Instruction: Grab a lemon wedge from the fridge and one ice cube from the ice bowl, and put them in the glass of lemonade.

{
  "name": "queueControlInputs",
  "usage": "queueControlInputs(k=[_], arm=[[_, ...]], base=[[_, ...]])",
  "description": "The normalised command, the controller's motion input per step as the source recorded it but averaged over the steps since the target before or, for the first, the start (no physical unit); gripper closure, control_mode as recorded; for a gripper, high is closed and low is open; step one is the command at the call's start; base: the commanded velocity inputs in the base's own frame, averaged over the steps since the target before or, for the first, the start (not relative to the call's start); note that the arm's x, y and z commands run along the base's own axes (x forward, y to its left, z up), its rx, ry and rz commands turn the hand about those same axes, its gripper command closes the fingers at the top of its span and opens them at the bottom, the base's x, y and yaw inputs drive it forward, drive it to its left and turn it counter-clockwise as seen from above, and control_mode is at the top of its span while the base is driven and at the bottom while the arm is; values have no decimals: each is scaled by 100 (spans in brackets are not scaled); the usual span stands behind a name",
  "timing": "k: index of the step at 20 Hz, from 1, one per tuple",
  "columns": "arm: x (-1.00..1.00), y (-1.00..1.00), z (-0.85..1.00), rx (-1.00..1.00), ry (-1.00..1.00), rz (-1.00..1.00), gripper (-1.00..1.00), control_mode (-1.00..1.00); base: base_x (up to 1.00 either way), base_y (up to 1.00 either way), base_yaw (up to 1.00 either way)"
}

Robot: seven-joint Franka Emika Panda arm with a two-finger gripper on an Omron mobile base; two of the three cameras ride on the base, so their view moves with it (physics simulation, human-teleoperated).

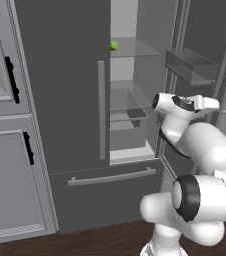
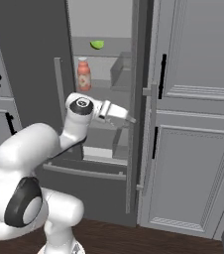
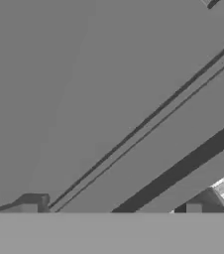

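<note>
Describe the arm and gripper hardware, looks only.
Glossy white arm built of rounded, bulbous links, with dark grey to black rings at the joints and a dark cap on the wrist. The gripper is a pale grey-white hand; its two small finger tips are dark. No cables visible.

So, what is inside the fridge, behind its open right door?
Inside the fridge, a lemon wedge lies on the upper glass shelf. A pink-labelled bottle stands on the shelf below. Lower down there are drawers. The closed left door hides that side.
</note>
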Motion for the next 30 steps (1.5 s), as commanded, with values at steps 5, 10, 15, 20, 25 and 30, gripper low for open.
queueControlInputs(k=[5, 10, 15, 20, 25, 30], arm=[[-80, 45, 59, 0, -20, 1, -100, -100], [-83, 86, 26, 0, -13, 6, -100, -100], [-65, 98, 0, 24, -12, 23, -100, -100], [-4, 100, 0, 34, 0, 44, -100, -100], [0, 65, 11, 15, -1, 22, -100, -100], [0, 85, 3, 0, -1, 4, -100, -100]], base=[[0, 0, 0], [0, 0, 0], [0, 0, 0], [0, 0, 0], [0, 0, 0], [0, 0, 0]])
